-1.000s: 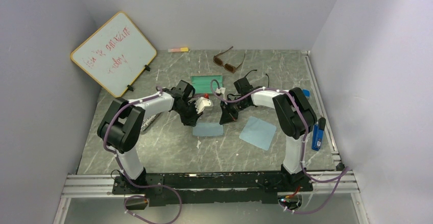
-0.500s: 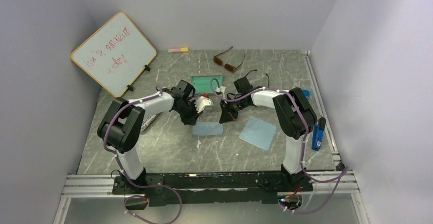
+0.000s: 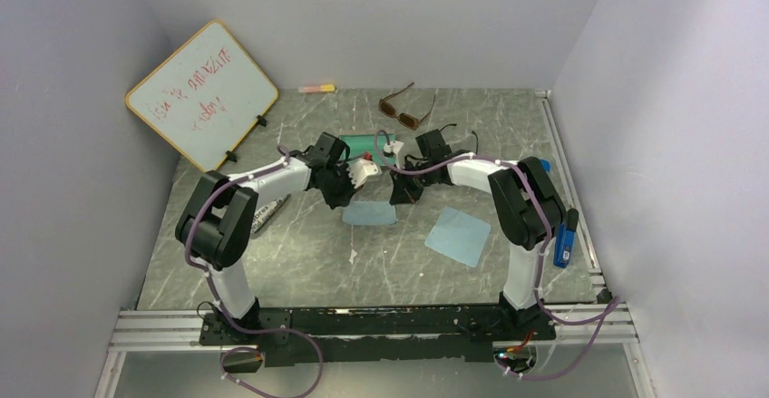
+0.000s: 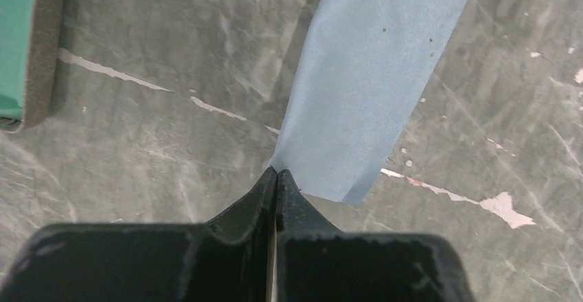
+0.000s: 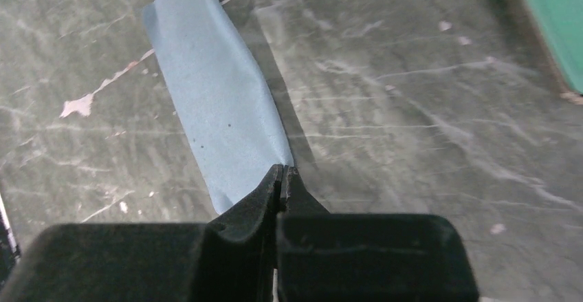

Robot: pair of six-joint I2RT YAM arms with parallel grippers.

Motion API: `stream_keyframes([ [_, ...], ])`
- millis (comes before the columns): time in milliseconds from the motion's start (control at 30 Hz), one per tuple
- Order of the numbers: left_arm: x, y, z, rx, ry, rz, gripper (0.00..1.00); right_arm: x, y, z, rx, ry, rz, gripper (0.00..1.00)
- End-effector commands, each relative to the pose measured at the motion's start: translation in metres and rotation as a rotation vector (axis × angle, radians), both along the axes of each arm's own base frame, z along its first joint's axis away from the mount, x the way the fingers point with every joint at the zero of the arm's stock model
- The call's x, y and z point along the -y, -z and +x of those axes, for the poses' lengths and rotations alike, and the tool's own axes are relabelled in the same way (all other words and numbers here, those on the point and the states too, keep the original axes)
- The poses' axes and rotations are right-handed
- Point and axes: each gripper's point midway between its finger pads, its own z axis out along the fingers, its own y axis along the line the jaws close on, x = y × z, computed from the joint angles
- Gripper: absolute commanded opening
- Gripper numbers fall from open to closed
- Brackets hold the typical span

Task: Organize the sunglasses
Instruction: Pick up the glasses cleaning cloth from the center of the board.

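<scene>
The left gripper point(image 4: 276, 173) is clenched on one corner of a light-blue cloth point(image 4: 371, 75), and the right gripper point(image 5: 282, 173) is pinched tight on the opposite end. The strip is stretched between them just above the table point(image 3: 299, 253), with its shadow alongside. The brown sunglasses point(image 3: 405, 108) lie near the back edge of the table, well apart from both grippers. The black sunglasses point(image 3: 451, 135) lie nearer, close beside the right forearm and partly hidden by it, so I cannot tell whether they touch it. A green open box sits just behind the held cloth, between the two wrists. A second blue cloth point(image 3: 459, 235) lies flat near the right arm's elbow. Walls close in the table on the left, back and right. A whiteboard point(image 3: 201, 94) leans in the left rear corner, and a metal rail point(image 3: 567, 176) runs down the right edge. The broadest bare stretch of table lies between the held cloth and the arm bases. Both arms reach forward and fold inward at the elbow, so their forearms converge at the table's middle with the wrists tipped downward.
</scene>
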Motion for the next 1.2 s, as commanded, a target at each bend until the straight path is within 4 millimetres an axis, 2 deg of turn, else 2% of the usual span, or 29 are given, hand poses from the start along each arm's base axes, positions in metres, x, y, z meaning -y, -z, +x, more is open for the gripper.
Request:
stream_keyframes([
  [0, 0.008, -0.008, 0.022, 0.054, -0.033, -0.008, 0.05, -0.006, -0.029, 0.042, 0.132, 0.094, 0.005, 0.0],
  [300, 0.006, -0.011, 0.053, 0.123, -0.097, 0.033, 0.05, -0.007, -0.032, 0.071, 0.171, 0.167, -0.034, 0.0],
  [600, 0.006, -0.02, 0.082, 0.196, -0.148, 0.047, 0.05, -0.007, -0.031, 0.086, 0.194, 0.197, -0.051, 0.0],
  [1167, 0.006, -0.036, 0.119, 0.294, -0.219, 0.053, 0.05, -0.01, -0.048, 0.119, 0.261, 0.285, -0.039, 0.0],
])
